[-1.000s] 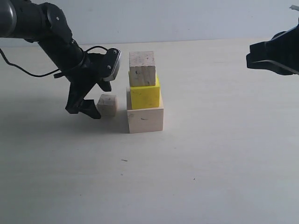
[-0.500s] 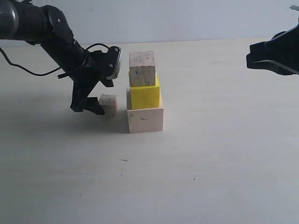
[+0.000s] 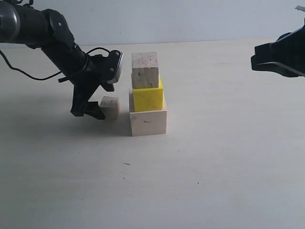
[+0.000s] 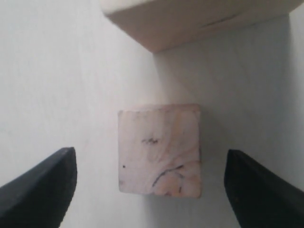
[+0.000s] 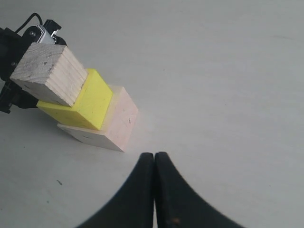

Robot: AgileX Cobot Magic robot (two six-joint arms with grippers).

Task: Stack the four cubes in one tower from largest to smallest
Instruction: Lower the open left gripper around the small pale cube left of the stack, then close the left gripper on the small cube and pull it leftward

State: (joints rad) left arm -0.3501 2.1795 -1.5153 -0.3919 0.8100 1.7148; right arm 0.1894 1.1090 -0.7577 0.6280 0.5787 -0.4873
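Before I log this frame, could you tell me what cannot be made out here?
- Left wrist view: the big cube is cut off by the top edge; the cubes above it fall outside.
- Right wrist view: the small loose cube is hidden behind the tower.
- Exterior view: the right gripper is cut off by the right edge.

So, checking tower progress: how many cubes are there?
4: the large pale cube at the base, the yellow cube on it, a pale cube on top, the smallest cube alone beside them.
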